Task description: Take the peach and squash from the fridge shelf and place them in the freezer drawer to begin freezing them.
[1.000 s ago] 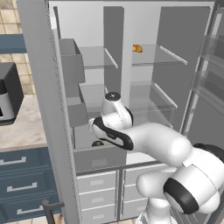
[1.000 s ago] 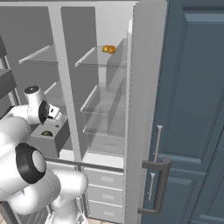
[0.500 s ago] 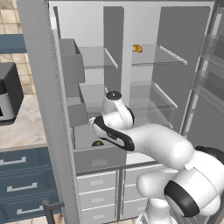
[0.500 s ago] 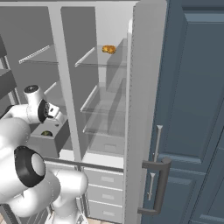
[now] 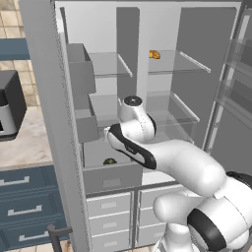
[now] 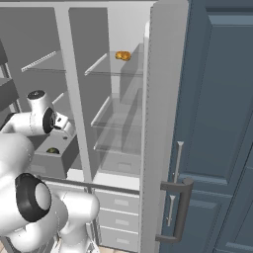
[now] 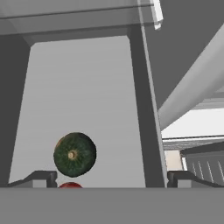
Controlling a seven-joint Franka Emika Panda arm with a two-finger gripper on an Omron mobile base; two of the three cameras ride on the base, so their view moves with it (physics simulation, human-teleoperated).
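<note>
step: since the small round dark green squash (image 7: pixel 75 154) and small red peach (image 7: pixel 70 185) lie in the deep grey freezer drawer (image 5: pixel 110 175), placing looks done
tool: the tool (image 7: pixel 107 178) is wide open, holding nothing
next: lift out

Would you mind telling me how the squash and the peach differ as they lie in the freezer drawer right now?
In the hand view the squash is dark green with a yellowish patch, while the peach is red. The squash shows whole, its stem end facing the camera; the peach shows as a mere sliver at the frame's bottom edge, so its size cannot be compared. Both lie close together on the floor of the freezer drawer, with the open gripper above them.
</note>
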